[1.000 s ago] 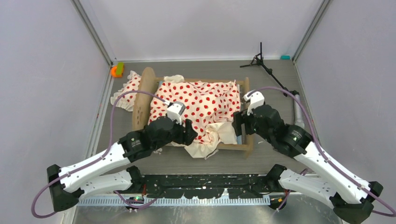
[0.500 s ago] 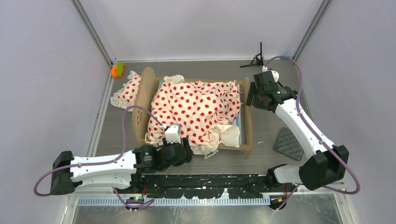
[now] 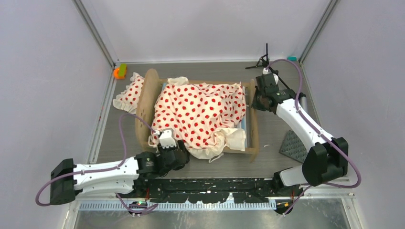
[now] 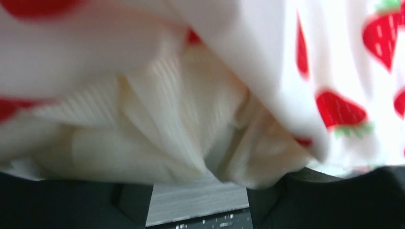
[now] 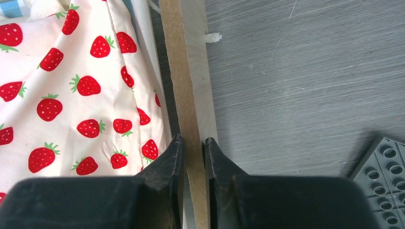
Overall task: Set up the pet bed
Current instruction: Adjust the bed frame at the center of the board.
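The right arm has swung off the near side of the small light-wood pet bed [image 3: 144, 102], which sits mid-way across the grey table [image 3: 274, 126], and now reaches long to its far right corner. There the right gripper [image 3: 260, 102] has narrowed its fingers [image 5: 174, 152] until they pinch the thin wooden end board [image 5: 184, 71] between them. The left arm has drawn back low along the near edge, elbow folded. The left gripper [image 3: 177, 153] is at the bed's near left corner, pressed into the cream strawberry-print blanket [image 3: 203, 112]. Whether its fingers hold that cloth I cannot tell. A dark studded mat [image 3: 295, 145] now lies uncovered.
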{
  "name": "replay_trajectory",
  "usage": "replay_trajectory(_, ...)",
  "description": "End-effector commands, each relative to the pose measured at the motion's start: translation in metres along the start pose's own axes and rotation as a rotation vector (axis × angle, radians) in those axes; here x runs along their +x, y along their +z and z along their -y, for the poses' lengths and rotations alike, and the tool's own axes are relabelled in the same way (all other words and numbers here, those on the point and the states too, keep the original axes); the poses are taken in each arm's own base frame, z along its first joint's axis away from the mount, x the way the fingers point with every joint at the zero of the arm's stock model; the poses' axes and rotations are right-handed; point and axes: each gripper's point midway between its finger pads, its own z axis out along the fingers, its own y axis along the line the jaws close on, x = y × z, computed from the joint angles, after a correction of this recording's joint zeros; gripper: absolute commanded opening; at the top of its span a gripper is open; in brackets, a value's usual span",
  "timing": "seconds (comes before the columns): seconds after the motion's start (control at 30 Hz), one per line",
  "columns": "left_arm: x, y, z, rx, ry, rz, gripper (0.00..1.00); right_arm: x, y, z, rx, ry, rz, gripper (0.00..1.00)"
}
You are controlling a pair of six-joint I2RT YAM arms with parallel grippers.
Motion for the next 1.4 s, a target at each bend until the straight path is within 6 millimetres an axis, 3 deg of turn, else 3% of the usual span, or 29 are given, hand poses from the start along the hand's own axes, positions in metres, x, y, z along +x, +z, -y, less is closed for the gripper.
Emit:
replay_trajectory(0.0, -0.038, 0.012, 0.009, 0.007, -0.036, 0.086, 0.64, 0.007, -0.005, 0.003, -0.018, 0.097, 0.029, 0.13)
replay_trajectory(0.13, -0.054, 0.033, 0.012, 0.005, -0.033, 0.055, 0.64, 0.019, -0.013, 0.009, -0.029, 0.155, 0.041, 0.01)
replay_trajectory(0.63, -0.127, 0.095, 0.047, 0.035, 0.036, 0.039, 0.65, 0.067, -0.067, 0.0, -0.163, 0.234, 0.036, 0.0)
replay_trajectory(0.83, -0.154, 0.135, 0.069, 0.07, 0.072, 0.007, 0.64, 0.088, -0.078, -0.024, -0.237, 0.143, -0.003, 0.01)
replay_trajectory(0.87, -0.16, 0.14, 0.072, 0.071, 0.077, 0.004, 0.64, 0.09, -0.078, -0.025, -0.234, 0.124, -0.002, 0.03)
replay_trajectory(0.97, -0.175, 0.151, 0.073, 0.063, 0.065, 0.012, 0.64, 0.087, -0.085, -0.016, -0.195, 0.087, 0.025, 0.24)
replay_trajectory(1.03, -0.182, 0.156, 0.064, 0.046, 0.039, 0.024, 0.64, 0.077, -0.096, -0.005, -0.162, 0.065, 0.075, 0.41)
replay_trajectory(1.13, -0.194, 0.16, 0.049, 0.029, -0.01, 0.038, 0.65, 0.056, -0.114, 0.011, -0.105, 0.016, 0.157, 0.56)
replay_trajectory(1.23, -0.207, 0.159, 0.044, 0.029, -0.025, 0.053, 0.66, 0.033, -0.128, 0.016, -0.066, -0.031, 0.219, 0.6)
replay_trajectory(1.37, -0.211, 0.144, 0.047, 0.045, 0.019, 0.041, 0.66, 0.019, -0.129, -0.002, -0.108, -0.11, 0.221, 0.6)
